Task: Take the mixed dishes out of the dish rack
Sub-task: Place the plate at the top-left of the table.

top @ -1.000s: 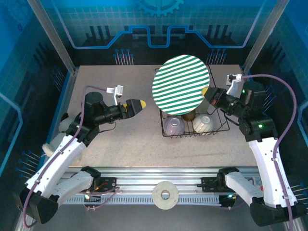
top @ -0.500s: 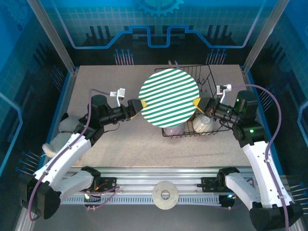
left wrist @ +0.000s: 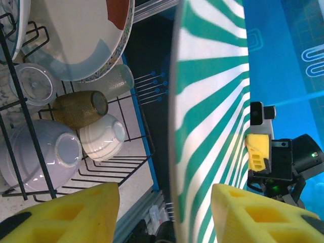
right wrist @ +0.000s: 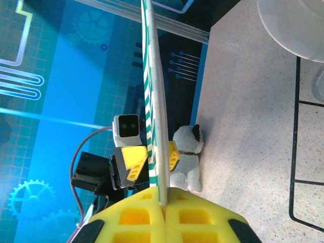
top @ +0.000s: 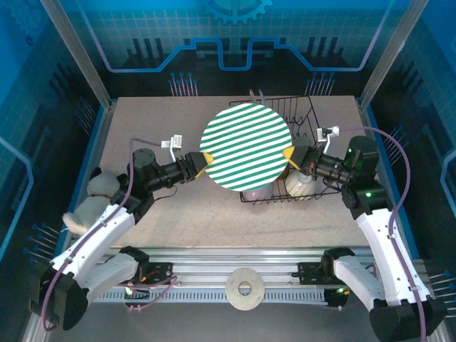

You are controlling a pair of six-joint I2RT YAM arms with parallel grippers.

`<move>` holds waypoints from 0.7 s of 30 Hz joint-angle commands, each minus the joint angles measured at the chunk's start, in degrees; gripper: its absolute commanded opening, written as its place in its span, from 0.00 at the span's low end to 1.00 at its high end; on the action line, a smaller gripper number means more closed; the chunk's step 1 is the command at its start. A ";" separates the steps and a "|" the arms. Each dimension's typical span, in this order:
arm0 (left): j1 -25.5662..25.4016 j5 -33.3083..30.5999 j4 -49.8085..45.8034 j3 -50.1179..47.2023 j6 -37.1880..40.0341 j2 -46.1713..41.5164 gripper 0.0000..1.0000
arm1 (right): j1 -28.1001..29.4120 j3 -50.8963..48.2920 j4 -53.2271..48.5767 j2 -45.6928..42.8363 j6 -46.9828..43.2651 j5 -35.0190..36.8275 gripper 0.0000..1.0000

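We read the green-striped plate [top: 246, 146] as smooth glazed ceramic with a soft sheen. The dish rack [top: 305, 121] is thin black wire with a coated, semi-gloss look. Inside it, the lavender bowl [left wrist: 40, 154] and the white bowl [left wrist: 104, 136] look smoothly glazed, the brown cup [left wrist: 81, 109] has a dimpled, shiny skin, and the clear glass [left wrist: 119, 81] is pebbled and translucent. The fingers [left wrist: 71, 215] of the left gripper [left wrist: 163, 200] and those of the right gripper [right wrist: 164, 202] are matt yellow plastic with moulded recesses. The worktop [top: 178, 214] is matt, speckled and grainy like stone. Along its near edge runs 1 ribbed bare-metal rail [top: 214, 256]. The toy dog [right wrist: 185, 157] looks like fuzzy cloth.
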 commanded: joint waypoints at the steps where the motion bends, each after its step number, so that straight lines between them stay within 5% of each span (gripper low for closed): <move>1: 0.37 0.65 4.41 -1.22 -2.09 -0.27 0.47 | 0.53 -0.66 5.68 -0.02 1.52 -1.88 0.00; 7: 0.37 0.51 12.35 -4.40 -7.03 0.69 0.34 | 1.83 -1.03 5.16 0.51 0.36 -0.85 0.00; 15: 0.41 -0.87 17.93 -7.74 -12.11 0.52 0.00 | 2.82 -2.78 6.25 1.62 -0.04 -0.68 0.00; 19: 0.28 -3.67 16.38 -9.78 -13.10 -2.31 0.00 | 2.95 -3.38 6.95 2.03 -0.42 -0.99 0.00; 21: 0.28 -5.18 15.27 -11.08 -13.77 -4.31 0.00 | 2.91 -4.00 7.41 1.87 -0.57 -1.14 0.12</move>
